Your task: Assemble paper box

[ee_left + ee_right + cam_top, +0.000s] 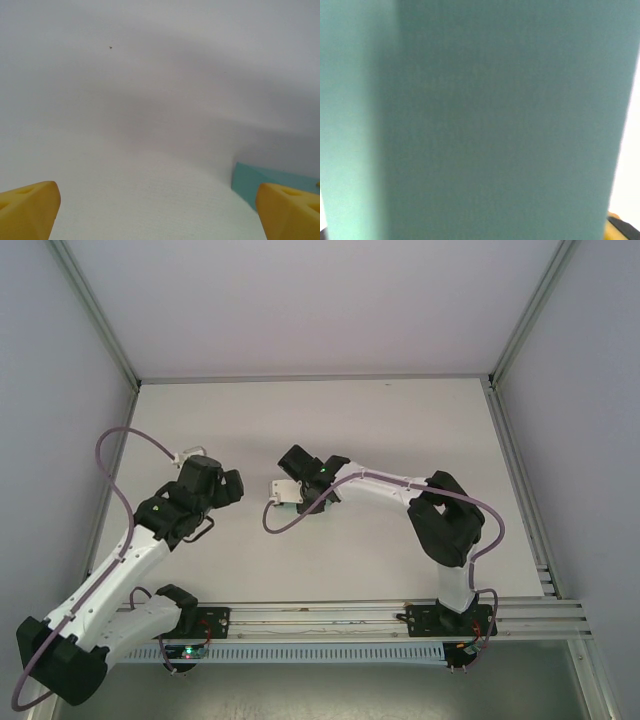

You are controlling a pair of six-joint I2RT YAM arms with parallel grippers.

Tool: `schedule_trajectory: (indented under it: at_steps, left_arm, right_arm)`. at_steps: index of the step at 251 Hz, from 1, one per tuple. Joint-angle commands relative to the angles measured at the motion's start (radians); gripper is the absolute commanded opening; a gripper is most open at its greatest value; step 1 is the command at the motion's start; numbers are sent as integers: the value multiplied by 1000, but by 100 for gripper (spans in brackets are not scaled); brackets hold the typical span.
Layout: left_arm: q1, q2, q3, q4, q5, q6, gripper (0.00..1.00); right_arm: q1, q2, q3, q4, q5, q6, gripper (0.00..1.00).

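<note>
Left fingers [30, 210] wide apart above a white desk [150, 75], teal paper box [480, 120] at their four o'clock; right fingers [612, 219] close against it, grip impossible to tell.

Overhead camera looks down across the table [400, 430] from its near edge. Left wrist camera views it from well above; right wrist camera sits very close to the paper box [480, 120] both share.

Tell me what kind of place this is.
Probably a lab robot test cell: a white table, walled by plain panels on aluminium posts, with a left arm and right arm bolted to a rail at its near edge.
</note>
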Motion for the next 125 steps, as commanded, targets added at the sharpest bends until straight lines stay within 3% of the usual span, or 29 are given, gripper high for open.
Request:
schedule_trajectory:
  at_steps: [1,38,86,112,125]
  left_arm:
    - [13,-44,-16,-43,-47,-19,100]
    - [13,-84,-25,-50,-52,-25,100]
    - [14,-101,-37,-42,-51,-33,100]
    - [14,-90,-38,-41,-47,-36,100]
    - [15,-86,-38,-43,-51,-39,100]
  right_arm:
    - [18,-50,-55,105,227,12,33]
    - [22,-77,-162,322,421,-60,32]
    - [15,-72,-299,532,389,-172,36]
    - [10,-57,-315,546,392,-171,49]
    - [10,-51,-327,551,407,-172,61]
